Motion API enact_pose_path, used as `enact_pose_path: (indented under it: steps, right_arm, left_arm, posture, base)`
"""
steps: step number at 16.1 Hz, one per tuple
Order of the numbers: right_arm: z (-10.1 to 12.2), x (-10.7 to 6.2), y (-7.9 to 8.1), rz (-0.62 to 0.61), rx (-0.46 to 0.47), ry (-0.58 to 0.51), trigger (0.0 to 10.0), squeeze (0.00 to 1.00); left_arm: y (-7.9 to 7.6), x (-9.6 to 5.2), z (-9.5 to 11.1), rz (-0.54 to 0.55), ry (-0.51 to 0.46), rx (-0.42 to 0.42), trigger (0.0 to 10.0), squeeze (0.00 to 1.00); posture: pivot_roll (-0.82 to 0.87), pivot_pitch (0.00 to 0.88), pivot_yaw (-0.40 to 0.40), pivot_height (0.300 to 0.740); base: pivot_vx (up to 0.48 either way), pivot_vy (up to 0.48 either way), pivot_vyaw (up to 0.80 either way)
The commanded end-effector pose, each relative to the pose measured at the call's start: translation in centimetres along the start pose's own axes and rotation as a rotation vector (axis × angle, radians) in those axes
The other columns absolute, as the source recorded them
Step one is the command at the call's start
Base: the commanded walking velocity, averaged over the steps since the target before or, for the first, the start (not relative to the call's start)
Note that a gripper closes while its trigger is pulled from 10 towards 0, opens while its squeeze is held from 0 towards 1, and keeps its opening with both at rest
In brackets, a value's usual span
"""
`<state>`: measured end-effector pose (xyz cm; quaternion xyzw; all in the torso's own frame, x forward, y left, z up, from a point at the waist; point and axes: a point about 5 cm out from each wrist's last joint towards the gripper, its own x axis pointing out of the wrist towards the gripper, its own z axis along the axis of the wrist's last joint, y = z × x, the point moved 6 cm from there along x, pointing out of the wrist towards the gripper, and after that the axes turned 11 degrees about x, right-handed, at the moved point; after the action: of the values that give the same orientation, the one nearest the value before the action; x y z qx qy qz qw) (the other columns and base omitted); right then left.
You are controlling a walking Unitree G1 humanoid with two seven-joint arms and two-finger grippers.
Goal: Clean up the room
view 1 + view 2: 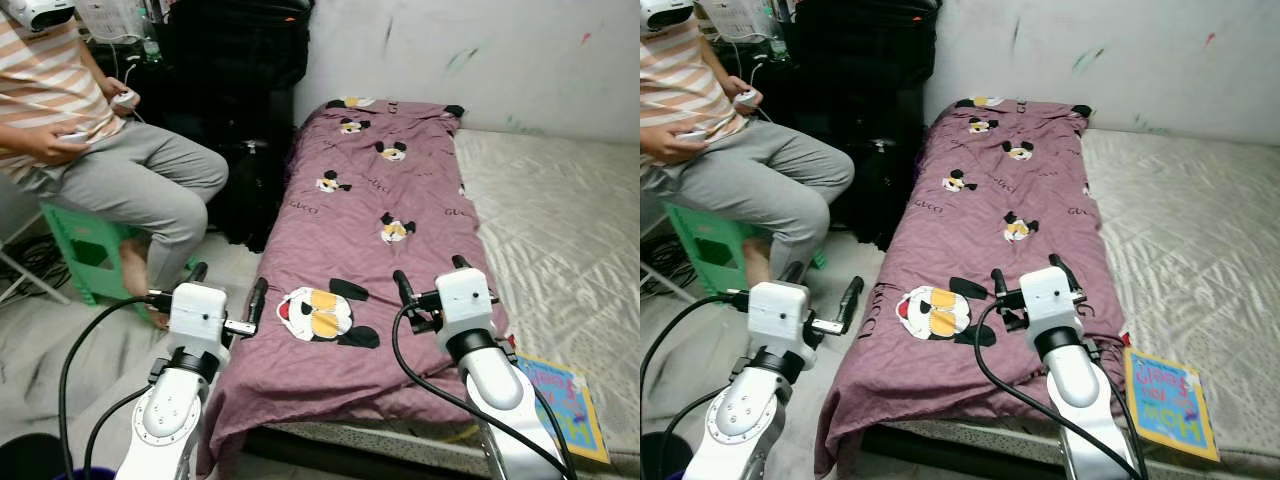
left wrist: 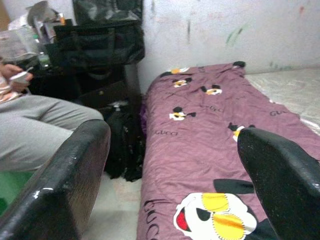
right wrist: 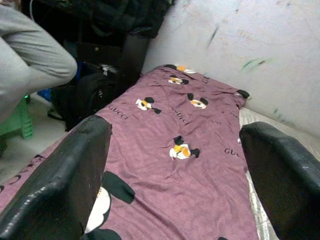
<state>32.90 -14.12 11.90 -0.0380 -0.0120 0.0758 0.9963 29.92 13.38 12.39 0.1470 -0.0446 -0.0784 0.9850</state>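
White, paint-smudged wall (image 1: 520, 60) backs a small bedroom, with a mattress (image 1: 570, 230) in pale quilted cover running along it. Spread lengthwise over the mattress's left half lies a mauve blanket (image 1: 370, 260) printed with cartoon mouse faces and lettering; its near end drapes over the bed's edge toward the floor (image 1: 60, 350). At the bed's near right corner, just beside the blanket's edge, rests a colourful children's book (image 1: 565, 400), flat on the mattress.

Both silver arms reach forward at the foot of the bed. The left claw (image 1: 228, 288) hovers over the gap between the floor and the blanket's left edge, its two black fingers (image 2: 70, 185) spread wide apart with nothing between them. The right claw (image 1: 432, 278) hangs above the blanket's near right part, close to a large mouse face (image 1: 318, 314), its fingers (image 3: 65, 185) likewise held well apart and empty.

To the left of the bed, black bags and luggage (image 1: 240, 90) stand stacked against the wall. Further left, a person (image 1: 90, 150) in a striped shirt and grey trousers sits on a green plastic stool (image 1: 85, 255), holding small white controllers in both hands. Dark cables (image 1: 30, 262) lie on the floor by the stool.
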Motion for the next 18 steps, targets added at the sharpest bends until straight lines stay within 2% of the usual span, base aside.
enact_pose_path:
  steps: [1, 6, 13, 18]
  right_arm:
    - [0.51, 0.1, 0.08, 0.002, 0.006, -0.012, 10.0, 0.0]
    - [0.51, 0.1, 0.15, 0.005, 0.003, -0.013, 10.0, 0.0]
    - [0.61, 0.12, 0.45, 0.021, -0.032, -0.018, 10.0, 0.0]
    - [0.59, 0.12, 0.59, 0.024, -0.028, -0.019, 10.0, 0.0]
  left_arm:
    - [-0.02, 0.12, -0.13, -0.006, 0.009, -0.006, 10.0, 0.0]
    - [-0.06, 0.17, 0.0, -0.008, 0.003, -0.008, 10.0, 0.0]
    - [-0.29, 0.38, 0.32, -0.012, -0.011, 0.023, 10.0, 0.0]
    - [-0.47, 0.46, 0.41, -0.021, -0.014, 0.022, 10.0, 0.0]
  posture:
    - [0.0, 0.008, -0.011, 0.74]
    - [0.0, 0.012, -0.009, 0.74]
    - [-0.01, 0.012, -0.008, 0.74]
    - [-0.01, 0.015, -0.007, 0.74]
  base:
    - [0.0, 0.48, -0.8]
    - [0.0, 0.458, 0.0]
    - [0.0, 0.0, 0.0]
    - [0.0, -0.229, 0.75]
